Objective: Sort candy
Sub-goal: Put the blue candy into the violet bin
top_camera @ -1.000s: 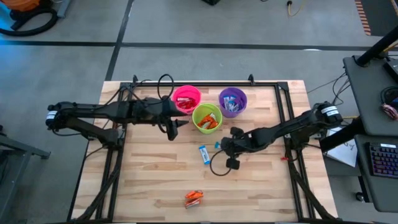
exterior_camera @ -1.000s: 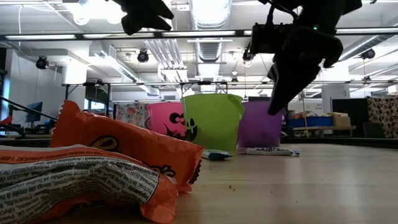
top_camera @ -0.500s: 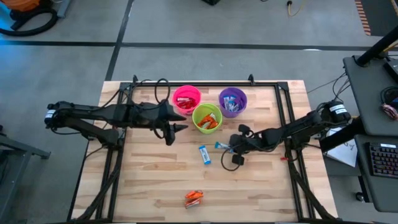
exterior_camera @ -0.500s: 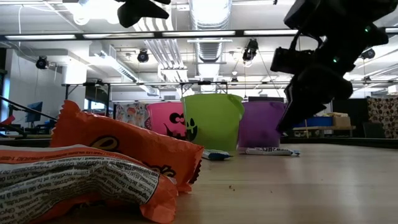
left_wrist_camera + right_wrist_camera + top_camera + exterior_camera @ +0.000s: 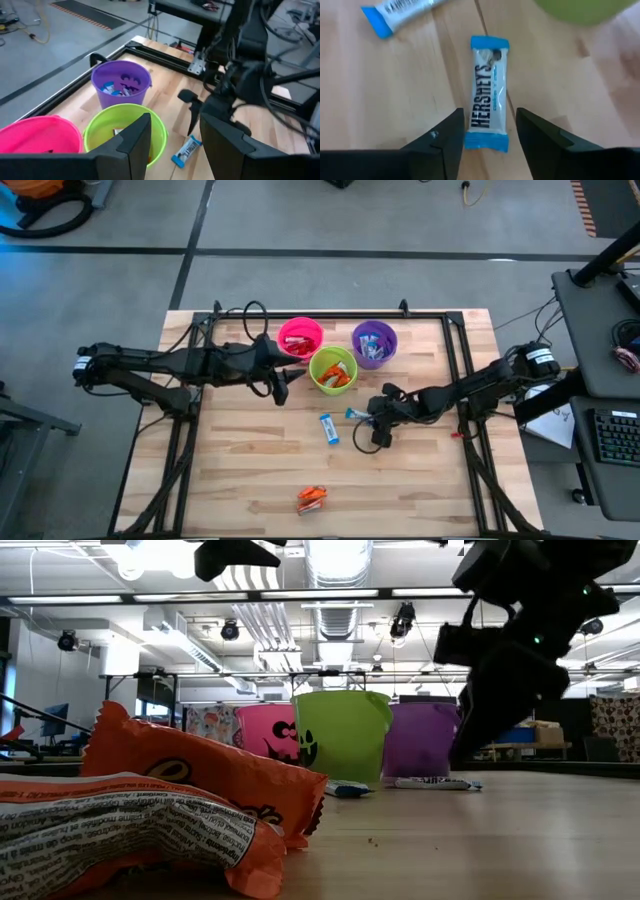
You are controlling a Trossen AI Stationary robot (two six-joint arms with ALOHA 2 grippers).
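Two blue-and-white candies lie flat on the table. One (image 5: 489,92) lies under my right gripper (image 5: 489,131), which is open; its fingers stand on either side of the candy's near end without touching it. The other candy (image 5: 328,428) lies a little to its left. Orange candies (image 5: 312,498) lie near the table's front edge. My left gripper (image 5: 172,145) hovers open and empty beside the green cup (image 5: 333,368). The pink cup (image 5: 300,338) and the purple cup (image 5: 374,343) stand behind it, with candies inside.
The three cups stand close together at the table's far middle. A black frame (image 5: 455,350) runs along the table's far and side edges. In the low view the orange candies (image 5: 150,810) fill the near left. Bare wood lies at the front left and front right.
My right gripper has come down toward the table, over the blue-and-white candy to the right of the other one. The candies and cups have stayed where they were.
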